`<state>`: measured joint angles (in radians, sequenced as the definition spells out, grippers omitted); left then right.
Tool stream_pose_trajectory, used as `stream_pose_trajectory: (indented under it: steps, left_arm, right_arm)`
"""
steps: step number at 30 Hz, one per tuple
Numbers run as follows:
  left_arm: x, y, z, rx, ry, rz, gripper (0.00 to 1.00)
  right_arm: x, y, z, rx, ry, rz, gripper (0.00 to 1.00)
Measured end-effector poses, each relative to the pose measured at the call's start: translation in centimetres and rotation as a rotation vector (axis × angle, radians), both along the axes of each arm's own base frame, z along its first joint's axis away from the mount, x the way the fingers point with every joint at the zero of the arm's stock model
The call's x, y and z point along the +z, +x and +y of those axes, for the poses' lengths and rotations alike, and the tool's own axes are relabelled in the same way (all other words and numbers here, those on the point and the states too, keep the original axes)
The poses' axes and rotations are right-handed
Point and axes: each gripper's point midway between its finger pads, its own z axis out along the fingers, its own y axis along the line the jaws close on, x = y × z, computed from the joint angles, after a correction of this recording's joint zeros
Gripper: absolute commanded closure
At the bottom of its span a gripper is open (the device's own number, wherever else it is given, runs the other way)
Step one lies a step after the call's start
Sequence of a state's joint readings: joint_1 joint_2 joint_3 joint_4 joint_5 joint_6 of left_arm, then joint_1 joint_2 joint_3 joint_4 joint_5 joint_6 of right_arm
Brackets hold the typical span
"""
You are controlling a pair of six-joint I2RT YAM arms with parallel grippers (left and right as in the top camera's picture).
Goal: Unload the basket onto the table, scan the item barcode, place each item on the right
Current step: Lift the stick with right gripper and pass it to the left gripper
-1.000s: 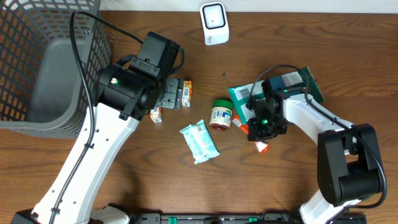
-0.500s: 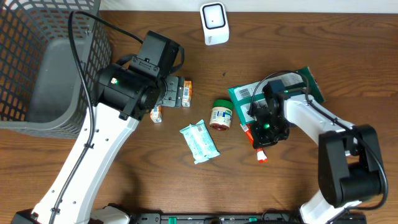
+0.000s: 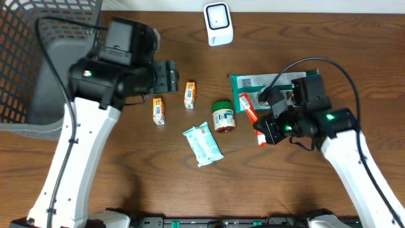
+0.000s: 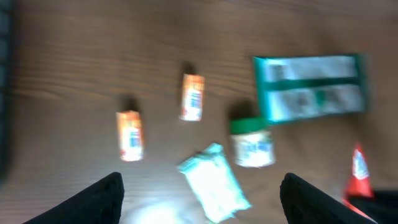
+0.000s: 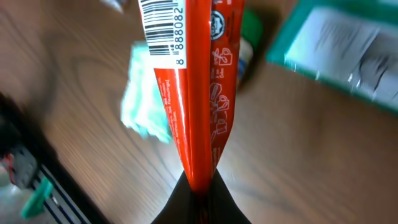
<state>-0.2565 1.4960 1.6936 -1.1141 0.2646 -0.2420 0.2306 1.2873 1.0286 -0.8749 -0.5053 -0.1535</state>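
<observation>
The item is a red packet (image 3: 249, 108) with a white barcode panel (image 5: 160, 28) near its far end. My right gripper (image 3: 262, 134) is shut on the packet's lower end and holds it off the table; in the right wrist view the packet (image 5: 199, 93) rises straight out of the pinched jaws of the right gripper (image 5: 200, 190). The white scanner (image 3: 218, 24) stands at the table's back edge, well apart from the packet. My left gripper (image 3: 171, 76) hangs open and empty over the left-centre of the table, with the left gripper (image 4: 202, 199) blurred in its own view.
Two small orange boxes (image 3: 158, 111) (image 3: 189, 95), a green-lidded jar (image 3: 224, 116) and a pale green wrapper (image 3: 203, 144) lie mid-table. A green pouch (image 3: 272, 85) lies behind the right gripper. A dark wire basket (image 3: 25, 69) fills the far left.
My right gripper closed on the red packet and lifted it nearly straight up. The left arm turned its gripper a little but hardly shifted it.
</observation>
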Motion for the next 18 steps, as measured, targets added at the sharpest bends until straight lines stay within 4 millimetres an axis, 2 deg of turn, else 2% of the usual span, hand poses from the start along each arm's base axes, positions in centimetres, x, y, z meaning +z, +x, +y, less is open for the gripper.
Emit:
stream_pose_trajectory:
  steps: [7, 13, 18]
  left_arm:
    - [1.7, -1.8, -3.4, -0.209, -0.235, 0.027, 0.19]
    - [2.1, -3.0, -4.4, -0.275, -0.291, 0.05, 0.2]
    - [2.2, -3.6, -5.3, -0.316, -0.301, 0.054, 0.19]
  right_arm:
    - [2.3, 0.8, 1.4, -0.063, 0.134, -0.013, 0.99]
    - [4.1, 2.4, 2.5, -0.119, 0.24, -0.031, 0.99]
    - [6.8, 4.0, 3.8, -0.161, 0.38, -0.053, 0.99]
